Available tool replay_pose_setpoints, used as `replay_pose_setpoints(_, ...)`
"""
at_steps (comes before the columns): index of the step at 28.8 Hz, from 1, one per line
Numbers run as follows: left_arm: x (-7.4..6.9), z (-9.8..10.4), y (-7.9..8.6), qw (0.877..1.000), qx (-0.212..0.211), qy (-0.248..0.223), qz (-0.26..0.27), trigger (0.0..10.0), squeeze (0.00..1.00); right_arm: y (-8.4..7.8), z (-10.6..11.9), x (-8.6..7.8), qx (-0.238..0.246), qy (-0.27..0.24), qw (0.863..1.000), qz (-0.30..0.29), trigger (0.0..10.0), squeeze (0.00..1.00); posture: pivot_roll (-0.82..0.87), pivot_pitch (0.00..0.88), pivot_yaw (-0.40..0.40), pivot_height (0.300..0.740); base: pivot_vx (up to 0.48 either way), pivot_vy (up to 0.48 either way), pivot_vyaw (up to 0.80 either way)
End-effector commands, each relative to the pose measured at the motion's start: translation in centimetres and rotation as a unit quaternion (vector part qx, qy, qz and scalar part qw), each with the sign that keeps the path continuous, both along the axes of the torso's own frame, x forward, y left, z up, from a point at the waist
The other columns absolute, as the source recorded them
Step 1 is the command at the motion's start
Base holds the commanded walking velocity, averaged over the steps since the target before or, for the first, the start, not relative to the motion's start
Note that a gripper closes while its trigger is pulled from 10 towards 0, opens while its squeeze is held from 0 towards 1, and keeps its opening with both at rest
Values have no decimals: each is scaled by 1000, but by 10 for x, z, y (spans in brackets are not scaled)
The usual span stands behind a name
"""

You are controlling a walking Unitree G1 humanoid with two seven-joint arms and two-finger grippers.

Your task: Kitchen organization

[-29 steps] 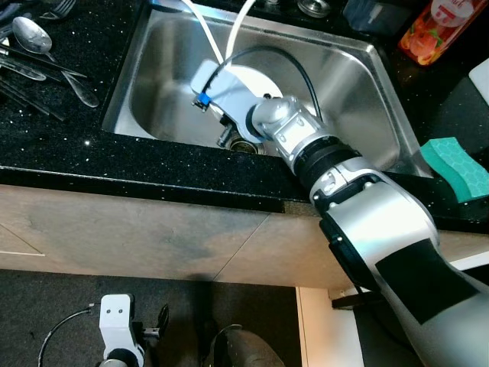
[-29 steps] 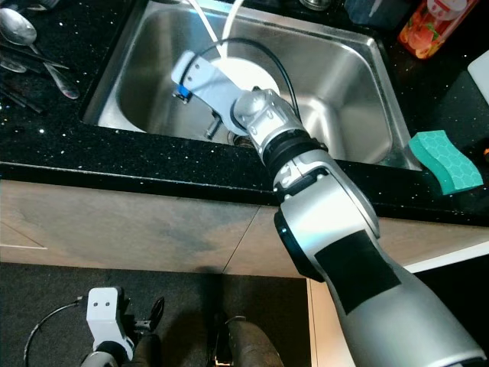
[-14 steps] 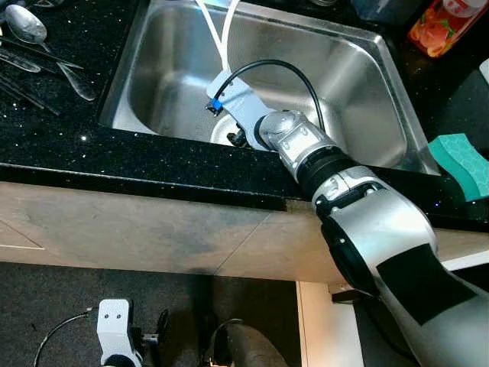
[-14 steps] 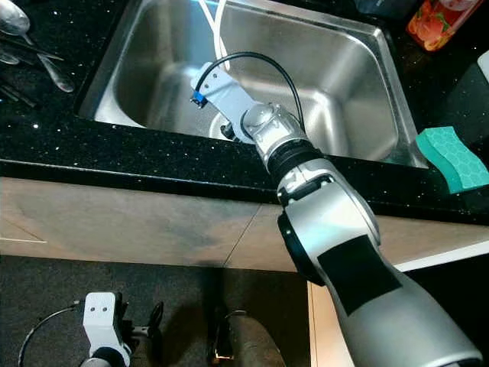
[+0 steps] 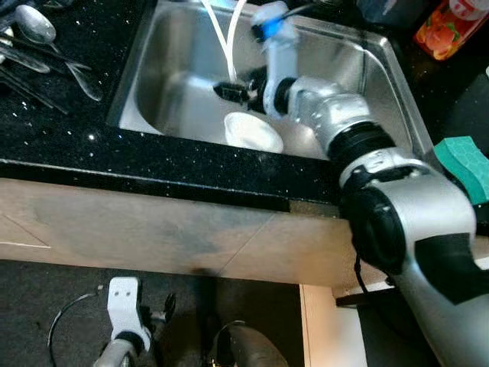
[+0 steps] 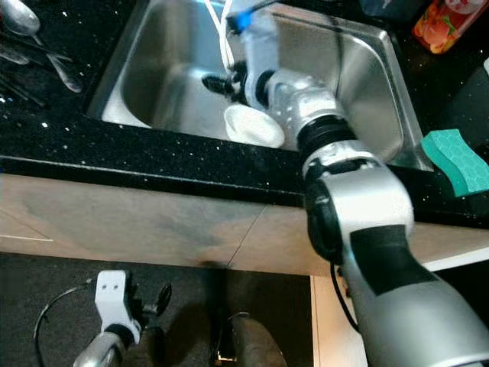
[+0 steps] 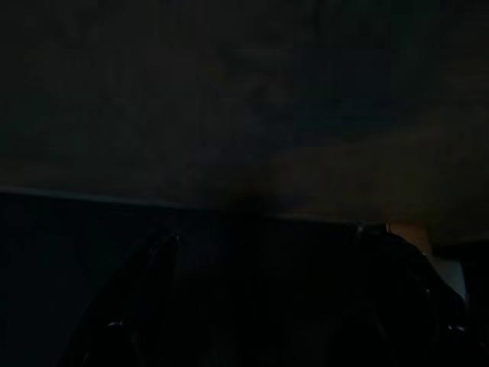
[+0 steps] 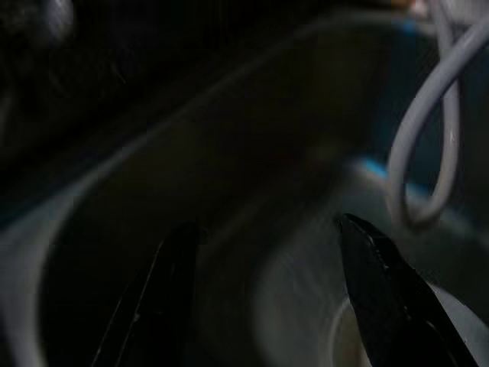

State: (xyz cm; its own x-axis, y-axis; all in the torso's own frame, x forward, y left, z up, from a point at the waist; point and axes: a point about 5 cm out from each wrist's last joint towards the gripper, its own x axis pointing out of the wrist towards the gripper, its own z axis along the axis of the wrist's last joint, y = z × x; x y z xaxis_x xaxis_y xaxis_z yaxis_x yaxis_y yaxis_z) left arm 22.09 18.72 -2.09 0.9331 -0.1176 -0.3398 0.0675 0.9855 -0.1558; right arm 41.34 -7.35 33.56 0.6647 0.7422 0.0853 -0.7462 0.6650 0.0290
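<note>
Several pieces of cutlery (image 5: 46, 46), spoons among them, lie on the black speckled counter (image 5: 69, 145) at far left, left of the sink. Low at near left, the left gripper (image 5: 122, 321) hangs idle by the dark floor; its wrist view is too dark, cannot tell whether its fingers are apart or together. The steel sink (image 5: 168, 84) sits in the middle of the counter. One white hose hangs down into it in a loop from the far edge. A white bowl (image 5: 252, 131) rests on the sink bottom near its front wall. The right gripper (image 5: 229, 90) hovers inside the sink just above and left of the bowl, fingers spread apart with nothing between them, apart from the bowl; blurred. The silver right arm (image 5: 367, 176) reaches over the counter edge from the right. A green sponge (image 5: 466, 164) lies on the counter right of the sink, and an orange bottle (image 5: 451, 30) stands at far right.
</note>
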Motion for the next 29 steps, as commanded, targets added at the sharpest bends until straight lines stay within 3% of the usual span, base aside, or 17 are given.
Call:
replay_pose_setpoints(1, -10, -12, 1, 999, -6, 34, 6, 10000, 0, -14, 11, -2, 61, -8, 998, 22, 10000, 0, 114, 202, -150, 740, 0, 0, 0)
replay_pose_setpoints(3, -6, -10, 2, 999, -5, 33, 6, 10000, 0, -17, 14, -3, 78, -14, 996, 37, 10000, 0, 115, 182, -141, 740, 0, 0, 0)
replay_pose_setpoints(5, 4, -6, 7, 1000, -2, 27, 8, 10000, 0, -28, 22, -10, 141, -39, 984, 105, 10000, 0, 117, 164, -134, 740, 0, 0, 0)
replay_pose_setpoints(6, 4, -6, 7, 1000, -2, 27, 8, 10000, 0, -28, 22, -10, 141, -39, 984, 105, 10000, 0, 117, 164, -134, 740, 0, 0, 0)
replay_pose_setpoints(9, 11, -3, 13, 1000, 2, 25, 12, 10000, 0, -45, 26, -24, 213, -81, 951, 207, 10000, 0, 120, 139, -121, 740, 0, 0, 0)
replay_pose_setpoints(12, 15, -2, 17, 1000, 5, 27, 14, 10000, 0, -58, 19, -39, 238, -105, 927, 270, 10000, 0, 123, 116, -108, 740, 0, 0, 0)
replay_pose_setpoints(13, 15, -2, 17, 1000, 5, 27, 14, 10000, 0, -58, 19, -39, 238, -105, 927, 270, 10000, 0, 123, 116, -108, 740, 0, 0, 0)
replay_pose_setpoints(18, 18, -1, 24, 999, 10, 30, 16, 10000, 0, -63, -3, -71, 237, -116, 898, 351, 10000, 0, 121, 85, -96, 740, 0, 0, 0)
replay_pose_setpoints(20, 18, -1, 24, 999, 10, 31, 17, 10000, 0, -63, -7, -73, 238, -112, 896, 356, 10000, 0, 121, 85, -96, 740, 0, 0, 0)
replay_pose_setpoints(22, 19, -1, 25, 999, 12, 33, 18, 10000, 0, -64, -29, -85, 219, -87, 894, 382, 10000, 0, 126, 64, -92, 740, 0, 0, 0)
replay_pose_setpoints(25, 19, -4, 26, 999, 14, 43, 18, 10000, 0, -72, -72, -105, 173, -31, 899, 400, 10000, 0, 124, 47, -90, 740, 0, 0, 0)
replay_pose_setpoints(26, 19, -4, 26, 999, 14, 43, 18, 10000, 0, -72, -72, -105, 173, -31, 899, 400, 10000, 0, 124, 47, -90, 740, 0, 0, 0)
replay_pose_setpoints(29, 14, -10, 28, 998, 18, 64, 20, 10000, 0, -83, -103, -114, 130, 20, 916, 378, 10000, 0, 119, 37, -87, 740, 0, 0, 0)
